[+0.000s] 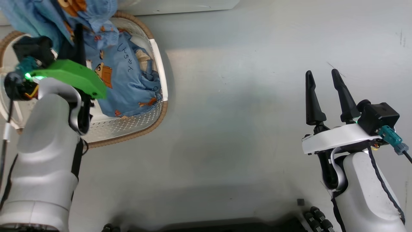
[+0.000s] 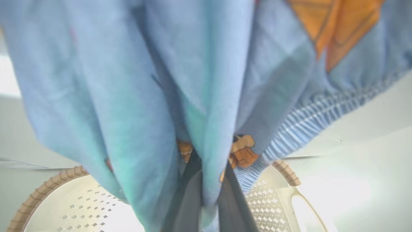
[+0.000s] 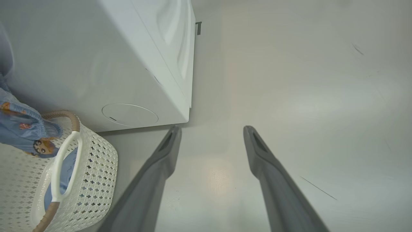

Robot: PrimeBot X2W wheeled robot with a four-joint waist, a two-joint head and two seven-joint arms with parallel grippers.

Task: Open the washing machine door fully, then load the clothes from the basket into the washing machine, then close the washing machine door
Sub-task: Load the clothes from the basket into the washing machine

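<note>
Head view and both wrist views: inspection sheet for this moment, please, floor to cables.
Surface: pale grey floor, faint dark scuffs.
Job's things: basket on the floor beside the washing machine; clothes hanging above the basket, second piece lying in it.
Clutter: nothing seen.
Grippers: left gripper shut on the hanging clothes; right gripper open, empty, over the floor.
Cables: dark cable along the right forearm; thin cable by the left wrist.
Surroundings: nothing seen.

Open floor [image 1: 244, 96] spans centre and right of the head view; basket [image 1: 128, 127] and washer [image 1: 180, 6] block the upper left.
</note>
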